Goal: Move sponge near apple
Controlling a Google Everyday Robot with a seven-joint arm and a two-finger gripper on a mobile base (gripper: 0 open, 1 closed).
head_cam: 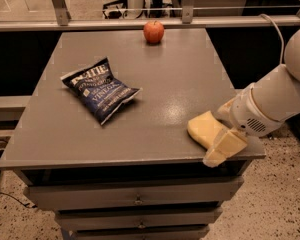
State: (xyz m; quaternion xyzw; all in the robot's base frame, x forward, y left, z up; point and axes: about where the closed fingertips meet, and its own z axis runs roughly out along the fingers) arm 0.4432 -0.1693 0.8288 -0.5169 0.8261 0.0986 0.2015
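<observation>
Pincer (217,134) at the sponge (202,128) on the worktop's (155,84) front right corner; grip cannot be told. Apple (153,32) sits well apart, at back.
</observation>
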